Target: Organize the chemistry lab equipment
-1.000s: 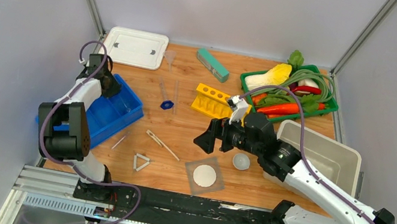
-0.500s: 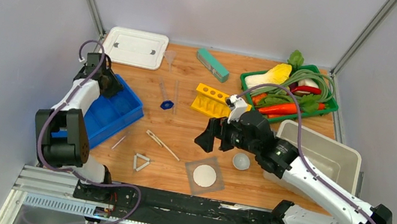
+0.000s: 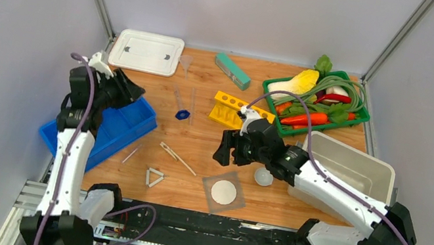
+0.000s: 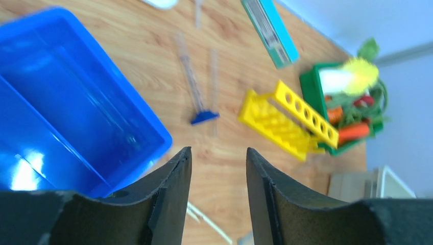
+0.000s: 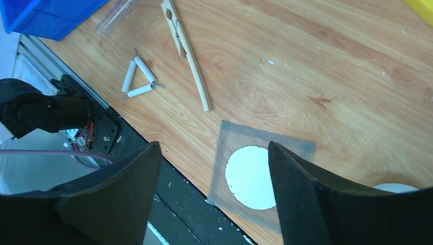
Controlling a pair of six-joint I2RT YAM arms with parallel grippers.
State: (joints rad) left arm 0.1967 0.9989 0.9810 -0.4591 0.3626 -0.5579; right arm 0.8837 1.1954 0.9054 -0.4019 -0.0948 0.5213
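Evidently the right end effector (image 5: 212,153) hangs open and empty over the grey mesh square (image 5: 253,176), which lies flat on the tabletop (image 5: 316,76) near the wooden tongs (image 5: 186,53). Flat mesh offers little to grip, so pinching one edge squarely looks wisest. The left end effector (image 4: 217,153), likewise open and empty, hovers by the blue bin (image 4: 66,102).
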